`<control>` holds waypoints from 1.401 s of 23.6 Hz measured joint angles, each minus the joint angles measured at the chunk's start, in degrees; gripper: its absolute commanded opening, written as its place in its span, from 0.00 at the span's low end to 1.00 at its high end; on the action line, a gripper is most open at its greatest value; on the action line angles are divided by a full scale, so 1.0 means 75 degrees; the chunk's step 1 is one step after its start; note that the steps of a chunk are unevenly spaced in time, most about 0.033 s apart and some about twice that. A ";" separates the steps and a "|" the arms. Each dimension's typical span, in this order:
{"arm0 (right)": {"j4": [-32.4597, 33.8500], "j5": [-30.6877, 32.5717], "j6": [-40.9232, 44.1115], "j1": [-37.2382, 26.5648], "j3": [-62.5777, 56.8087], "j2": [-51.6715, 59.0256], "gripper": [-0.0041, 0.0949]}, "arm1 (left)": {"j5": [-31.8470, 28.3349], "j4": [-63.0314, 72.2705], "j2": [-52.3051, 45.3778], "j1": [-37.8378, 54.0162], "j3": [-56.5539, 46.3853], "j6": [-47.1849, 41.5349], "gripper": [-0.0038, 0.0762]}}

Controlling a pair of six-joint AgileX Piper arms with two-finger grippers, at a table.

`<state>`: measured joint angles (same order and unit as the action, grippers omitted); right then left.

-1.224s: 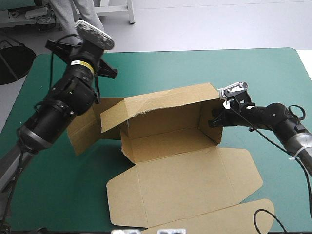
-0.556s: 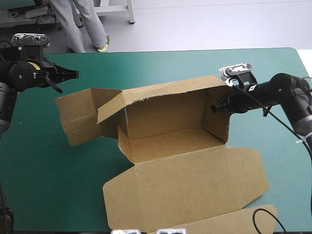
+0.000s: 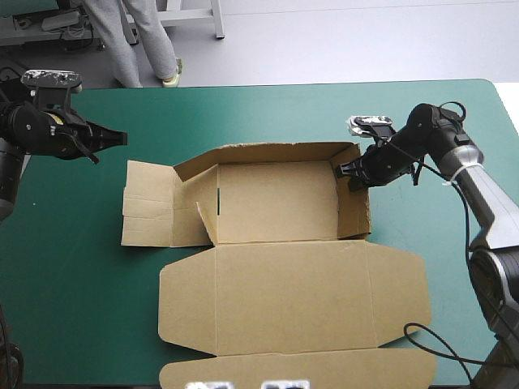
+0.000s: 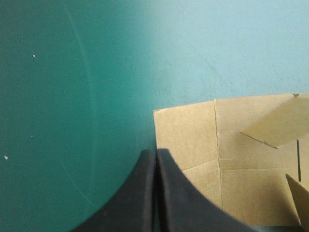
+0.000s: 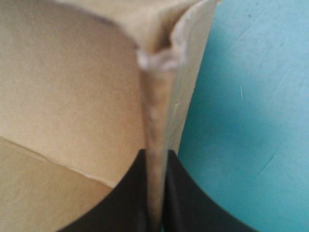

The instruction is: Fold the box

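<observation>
Entry: left arm came in over the table's far left corner, forearm level and pointing toward the right side. The left gripper (image 3: 117, 138) hung over bare cover and touched nothing. In its wrist view the left gripper (image 4: 156, 153) had its black fingers pressed together in one pointed arch, and a corner of the box's flat left flap (image 4: 186, 140) showed just ahead of the tip. The right arm reached in from the right edge, bent at the elbow, with its wrist turned inward. The right gripper (image 3: 350, 173) was at the upper far corner of the box's right end wall (image 3: 354, 203). In its wrist view the right gripper (image 5: 155, 159) was pinching that wall's edge between all but closed fingers, and the board at the corner (image 5: 157, 58) looked crushed or frayed, though the blur made that uncertain. The box (image 3: 280, 207), brown, sat mid-table with its back wall and right end wall raised. Its left end panel (image 3: 150, 203) lay flat on the cover, and a small flap (image 3: 207, 227) leaned inward at the left. The lid panel (image 3: 292, 296) was spread flat toward the near edge. The teal-green cover (image 3: 259, 109) lay bare along the far edge, in a wide strip right of the box and in the near left corner.
</observation>
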<state>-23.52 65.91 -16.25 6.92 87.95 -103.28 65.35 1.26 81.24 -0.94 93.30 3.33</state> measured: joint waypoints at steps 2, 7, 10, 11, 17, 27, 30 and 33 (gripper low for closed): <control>-0.0016 -0.0228 -0.0087 0.0000 0.0000 -0.0165 0.06 | 0.0102 0.0000 0.0000 0.0000 0.0000 0.0090 0.04; 0.0022 -0.0453 -0.0582 0.0029 0.0000 -0.0233 0.35 | 0.0176 0.0000 0.0000 0.0000 0.0000 0.0136 0.04; 0.0394 0.0023 -0.0767 0.0064 0.0364 -0.0308 0.41 | 0.0176 -0.0025 0.0000 0.0000 0.0000 0.0136 0.04; 0.0554 0.0288 -0.0767 0.0064 0.0707 -0.0335 0.41 | 0.0176 -0.0040 0.0000 0.0000 0.0000 0.0136 0.04; 0.0807 0.0638 0.0068 0.0064 0.2341 -0.0097 0.43 | 0.0176 -0.0056 0.0000 0.0000 0.0000 0.0136 0.04; 0.1639 0.0736 0.1435 0.0072 0.1327 0.1575 0.43 | 0.0087 -0.0098 0.0000 0.0000 0.0000 0.0176 0.04; 0.1492 0.0742 0.1424 0.0072 0.0791 0.1590 0.43 | 0.0061 -0.0084 0.0000 0.0000 0.0000 0.0192 0.04; 0.1280 0.0724 0.1177 0.0072 0.0374 0.1368 0.43 | 0.0061 -0.0081 0.0000 0.0000 0.0000 0.0192 0.04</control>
<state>-13.92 71.34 -7.42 7.46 90.75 -93.02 65.81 0.65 81.24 -0.94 93.30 4.77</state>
